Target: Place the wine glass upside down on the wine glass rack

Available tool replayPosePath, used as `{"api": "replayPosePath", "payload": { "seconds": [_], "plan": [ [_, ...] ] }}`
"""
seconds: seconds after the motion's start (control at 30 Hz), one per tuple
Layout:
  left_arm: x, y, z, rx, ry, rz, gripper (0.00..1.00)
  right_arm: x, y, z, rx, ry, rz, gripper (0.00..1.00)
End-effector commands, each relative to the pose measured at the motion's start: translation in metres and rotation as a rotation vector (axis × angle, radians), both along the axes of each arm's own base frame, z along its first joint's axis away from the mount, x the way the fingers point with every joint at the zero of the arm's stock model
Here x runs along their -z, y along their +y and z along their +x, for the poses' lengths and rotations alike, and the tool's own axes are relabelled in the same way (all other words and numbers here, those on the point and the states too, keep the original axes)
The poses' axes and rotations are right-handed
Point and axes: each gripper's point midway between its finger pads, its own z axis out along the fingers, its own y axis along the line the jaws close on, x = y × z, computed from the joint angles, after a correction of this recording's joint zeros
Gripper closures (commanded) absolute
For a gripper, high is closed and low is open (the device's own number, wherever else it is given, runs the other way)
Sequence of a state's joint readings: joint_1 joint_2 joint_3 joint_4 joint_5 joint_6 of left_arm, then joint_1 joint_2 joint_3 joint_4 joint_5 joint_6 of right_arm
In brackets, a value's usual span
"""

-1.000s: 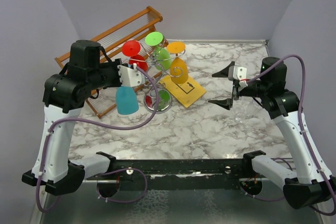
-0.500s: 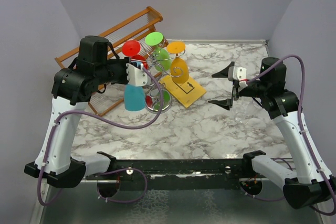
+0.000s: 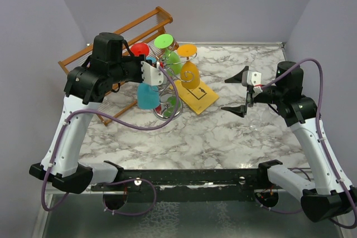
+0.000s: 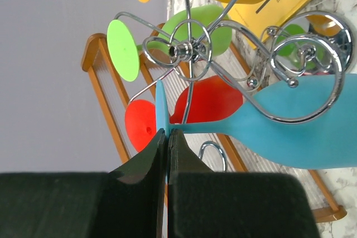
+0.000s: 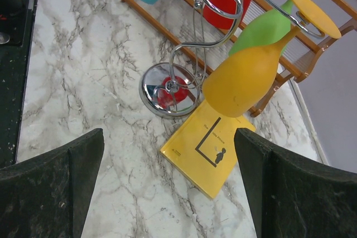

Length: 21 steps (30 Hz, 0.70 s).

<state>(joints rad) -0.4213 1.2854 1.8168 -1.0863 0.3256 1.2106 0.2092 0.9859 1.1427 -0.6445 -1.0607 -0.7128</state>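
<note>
Left jaws: pinching the foot of the blue plastic wine glass
Silver wire tree-shaped rack: just beyond them
Right jaws: wide apart

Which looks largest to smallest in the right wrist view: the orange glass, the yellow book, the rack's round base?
1. Orange glass and yellow book: about alike; the glass hangs nearer the camera and hides part of the book, so I won't rank them.
2. Rack's round base: clearly smallest.

white marbled tabletop between plain walls (pale lilac-grey)
</note>
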Motion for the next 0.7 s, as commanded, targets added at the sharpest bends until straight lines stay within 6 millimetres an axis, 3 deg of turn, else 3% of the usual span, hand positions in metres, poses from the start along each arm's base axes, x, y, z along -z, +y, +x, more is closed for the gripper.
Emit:
{"api": "replayPosePath", "payload": {
  "seconds": [0.0,0.23,0.67],
  "plan": [
    [-0.010,0.007,0.014,-0.064,-0.069,0.017,1.00,0.005,0.000,-0.002,-0.008,0.010,-0.004,0.00],
    [-0.007,0.021,0.026,-0.159,-0.096,0.060,1.00,0.005,0.000,-0.002,-0.007,0.009,-0.005,0.00],
    [0.001,0.024,0.021,-0.167,-0.072,0.080,1.00,0.007,-0.001,0.000,0.001,0.009,-0.009,0.00]
  ]
}}
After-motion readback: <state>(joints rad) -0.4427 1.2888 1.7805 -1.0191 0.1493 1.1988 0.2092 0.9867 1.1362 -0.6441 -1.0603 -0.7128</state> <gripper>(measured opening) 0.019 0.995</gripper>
